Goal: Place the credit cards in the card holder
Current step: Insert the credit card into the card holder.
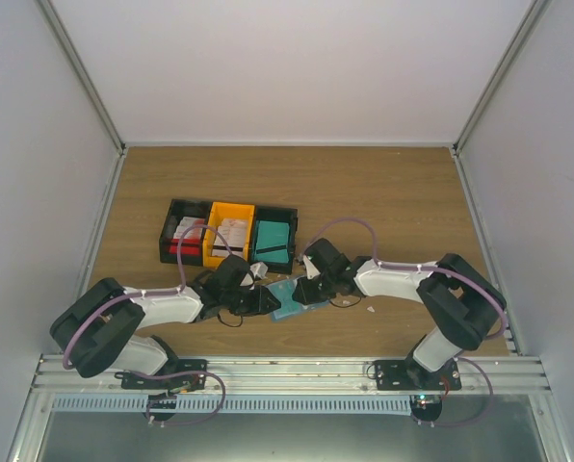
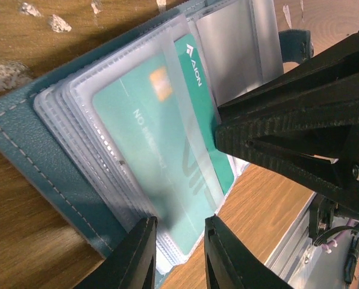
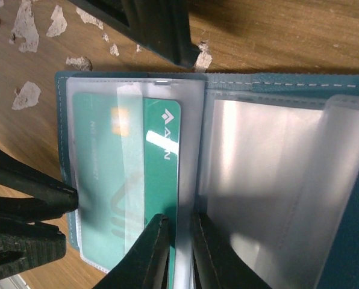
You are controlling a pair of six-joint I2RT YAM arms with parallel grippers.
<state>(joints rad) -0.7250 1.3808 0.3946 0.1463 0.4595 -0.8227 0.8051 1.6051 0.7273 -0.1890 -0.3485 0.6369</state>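
My left pincer (image 2: 179,220) straddles an edge of the green card (image 2: 137,132), jaws narrowly apart; I can't tell if it grips. The card sits in a clear sleeve (image 3: 190,138) of the open card holder (image 2: 23,138) on the surface (image 2: 17,253). My right pincer (image 3: 179,217) straddles the sleeve's edge; its grip is equally unclear.

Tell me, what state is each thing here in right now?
card holder, open like a book
green card, tucked inside a clear sleeve
left claw, jaws astride the holder's edge, grip unclear
right claw, pinched on the clear sleeve's edge
bins, all holding items
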